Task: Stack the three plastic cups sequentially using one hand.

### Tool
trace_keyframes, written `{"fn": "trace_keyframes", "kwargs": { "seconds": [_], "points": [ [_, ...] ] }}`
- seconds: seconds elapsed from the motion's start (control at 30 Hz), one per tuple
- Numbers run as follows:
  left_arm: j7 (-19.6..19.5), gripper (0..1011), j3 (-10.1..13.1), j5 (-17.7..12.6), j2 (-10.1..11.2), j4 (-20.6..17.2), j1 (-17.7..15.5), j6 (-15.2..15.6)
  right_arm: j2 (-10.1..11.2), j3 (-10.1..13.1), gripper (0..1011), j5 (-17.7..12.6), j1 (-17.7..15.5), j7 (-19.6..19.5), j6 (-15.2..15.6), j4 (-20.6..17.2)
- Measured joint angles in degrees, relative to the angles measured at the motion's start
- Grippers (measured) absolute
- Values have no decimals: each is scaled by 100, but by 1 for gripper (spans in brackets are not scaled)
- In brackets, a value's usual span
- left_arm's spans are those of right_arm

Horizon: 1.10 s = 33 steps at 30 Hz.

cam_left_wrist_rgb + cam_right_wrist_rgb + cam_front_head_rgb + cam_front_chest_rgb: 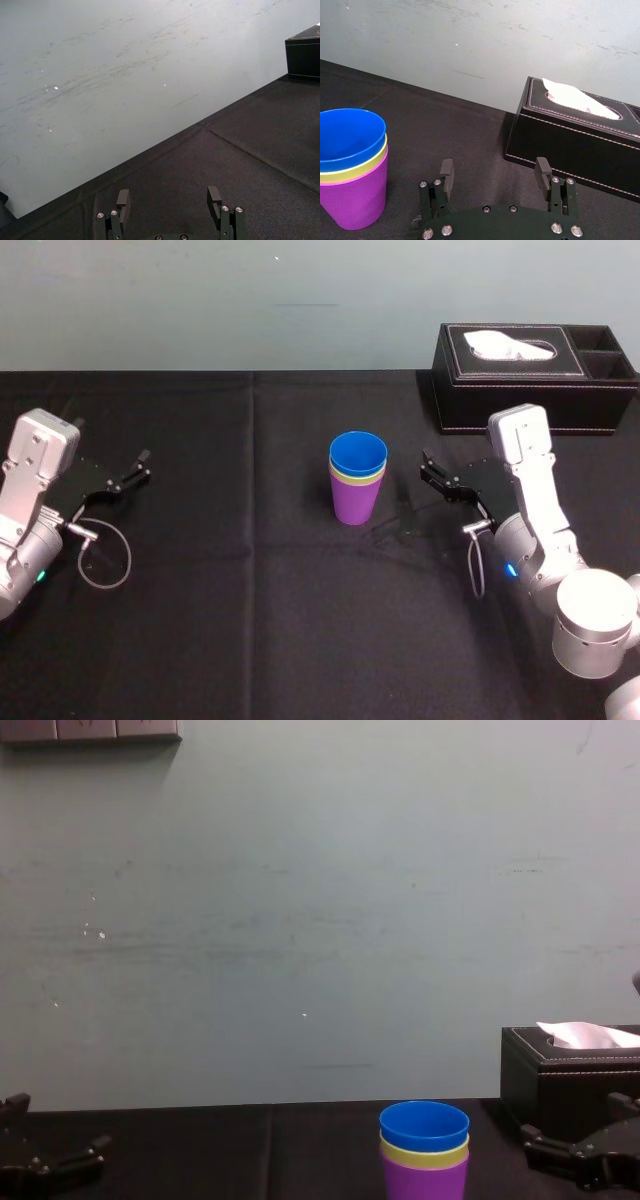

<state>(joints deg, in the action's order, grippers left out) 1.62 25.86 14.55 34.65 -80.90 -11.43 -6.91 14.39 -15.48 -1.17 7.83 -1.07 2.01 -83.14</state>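
Standing behind all, the wall: pale grey-green, with some small marks and scratches.
Table: covered with a black cloth, which has one fold line going from the back edge toward the front.
Right arm: silver-grey, at the right side of the table, in front of the tissue box, reaching toward the middle.
Left arm: silver-grey, at the far left of the table, well apart from the cups.
Tissue box: black with pale stitching, at the back right of the table, with a white tissue coming out of the top slot.
Three plastic cups: upright near the middle of the table, nested into one stack.
Purple cup: the outer one, its base on the cloth.
Yellow-green cup: inside the purple one; I see only its rim band.
Blue cup: innermost and highest, mouth up.
Right gripper: black, near the right side of the stack but not touching it; the two fingers are spread wide and hold nothing.
Left gripper: black, low over the cloth at the left, pointing toward the middle; the fingers are wide apart, with nothing between them.
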Motion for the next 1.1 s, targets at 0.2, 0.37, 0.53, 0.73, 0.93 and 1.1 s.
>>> {"fn": "trace_keyframes", "kwargs": {
  "seconds": [0.2, 0.37, 0.53, 0.73, 0.93, 1.1],
  "points": [
    [0, 1011, 0, 0, 0, 0, 0, 0, 0, 0, 1003, 0, 0, 0, 0, 0],
    [0, 1011, 0, 0, 0, 0, 0, 0, 0, 0, 1003, 0, 0, 0, 0, 0],
    [0, 1011, 0, 0, 0, 0, 0, 0, 0, 0, 1003, 0, 0, 0, 0, 0],
    [0, 1011, 0, 0, 0, 0, 0, 0, 0, 0, 1003, 0, 0, 1, 0, 0],
    [0, 1011, 0, 0, 0, 0, 0, 0, 0, 0, 1003, 0, 0, 0, 0, 0],
    [0, 1011, 0, 0, 0, 0, 0, 0, 0, 0, 1003, 0, 0, 0, 0, 0]
  ]
}}
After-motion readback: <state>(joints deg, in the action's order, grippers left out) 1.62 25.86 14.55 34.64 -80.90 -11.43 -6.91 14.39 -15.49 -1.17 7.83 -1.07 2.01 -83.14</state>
